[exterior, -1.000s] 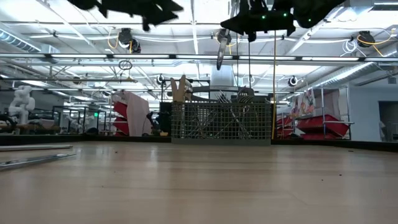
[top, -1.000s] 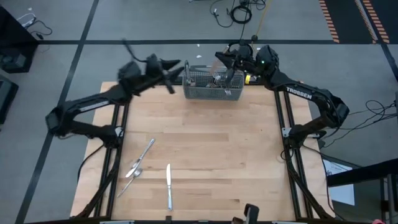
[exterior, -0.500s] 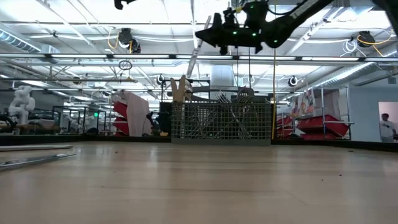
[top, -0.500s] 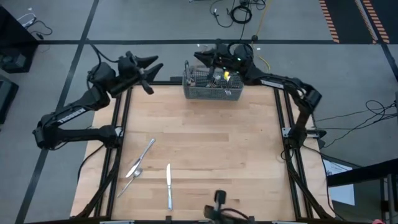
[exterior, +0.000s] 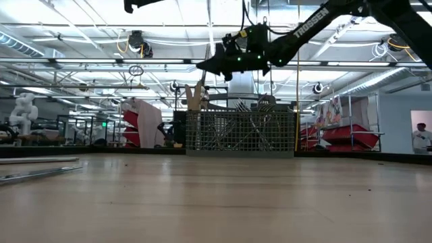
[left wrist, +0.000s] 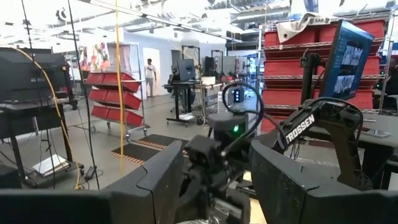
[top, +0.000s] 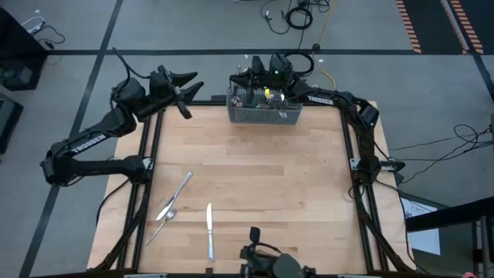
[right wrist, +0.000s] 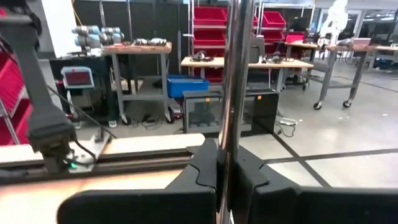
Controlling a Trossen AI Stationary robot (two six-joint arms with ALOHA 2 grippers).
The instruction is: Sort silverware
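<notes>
- Above your far basket (top: 265, 109): right claw (right wrist: 225, 163) clamped on one utensil (right wrist: 235, 81), lowering it for sorting.
- Far left: left claw (top: 187, 78) apart, waiting.
- Near tabletop (top: 255, 185): loose pieces (top: 176, 197).

Grey wire-mesh basket (top: 265, 113) sits at the far edge of the wooden table (top: 255, 193). Red bin racks (left wrist: 111, 93) and workbenches (right wrist: 137, 46) beyond; a person (exterior: 421, 137) stands far off.
</notes>
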